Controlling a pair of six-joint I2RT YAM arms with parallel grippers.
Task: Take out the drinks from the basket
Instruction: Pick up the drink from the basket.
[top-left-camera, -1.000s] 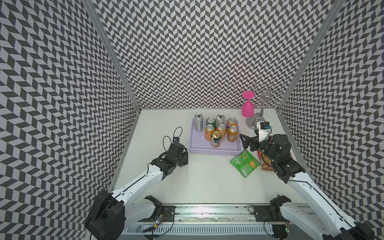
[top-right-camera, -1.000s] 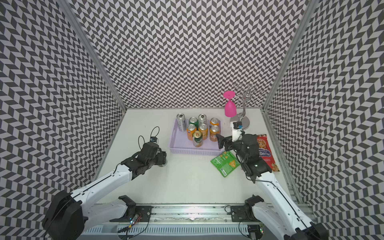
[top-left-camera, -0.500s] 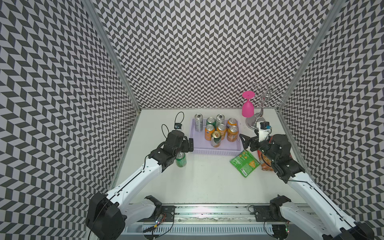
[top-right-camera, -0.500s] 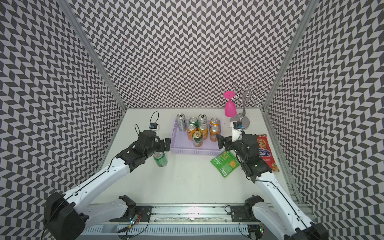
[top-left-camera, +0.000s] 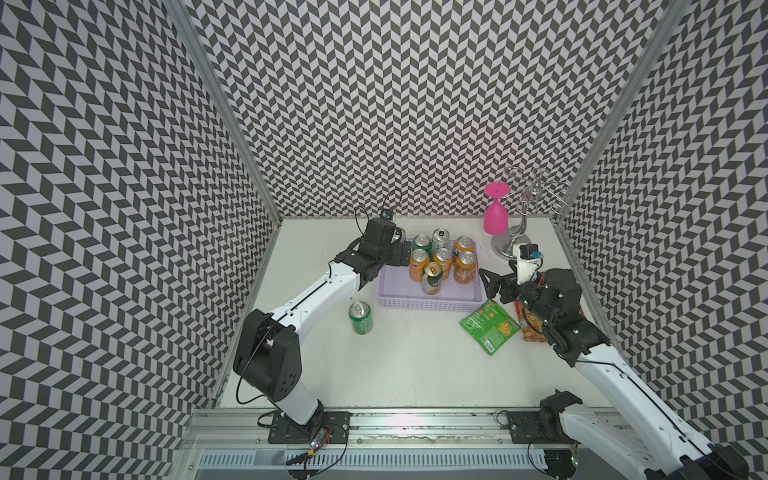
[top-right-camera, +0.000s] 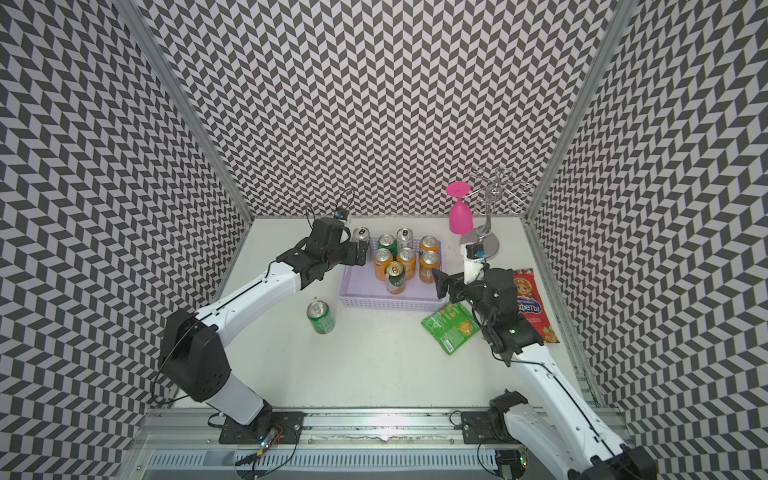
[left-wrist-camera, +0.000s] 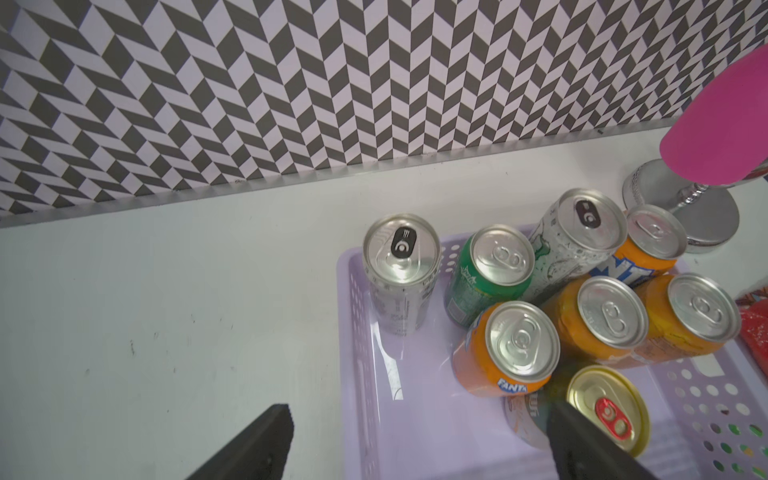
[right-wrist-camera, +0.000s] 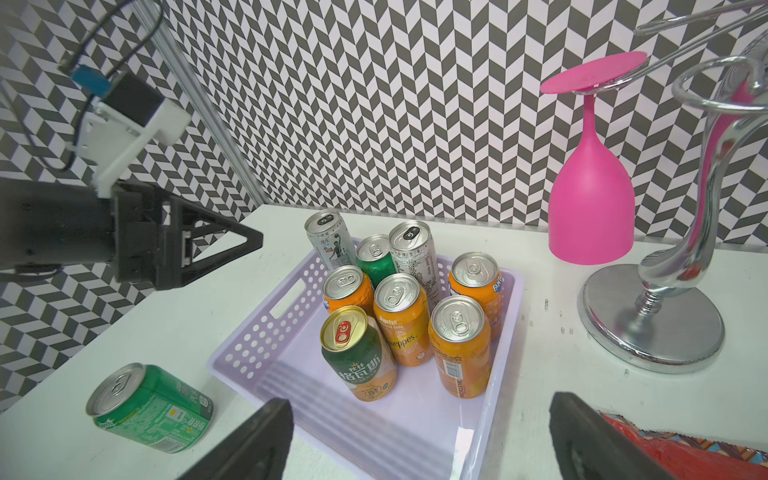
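We find the basket (top-left-camera: 428, 306) holding eight cans (top-left-camera: 443, 261), upright and bunched toward its far side: four orange, one green, two silver, and one green-and-gold can (top-left-camera: 432, 277) nearest its front wall. The ninth, a green can (top-left-camera: 360, 318), stands upright on the table (top-left-camera: 415, 365) outside the basket, near its front left corner and clear of its wall.

A second ago the left gripper covered that spot. Half a second ago it hung just over the can. We now record the left gripper (top-left-camera: 400, 252) at the basket's far left corner, beside a silver can (top-right-camera: 361, 235), jaws spread wide and holding nothing.

The right gripper (top-left-camera: 488, 286) is unchanged at the basket's front right corner, likewise wide open and empty. A green snack bag (top-left-camera: 490, 328) lies just off that corner, with a red snack bag (top-right-camera: 532, 305) beyond it. The pink goblet (top-left-camera: 495, 214) hangs inverted past the basket's far right corner.
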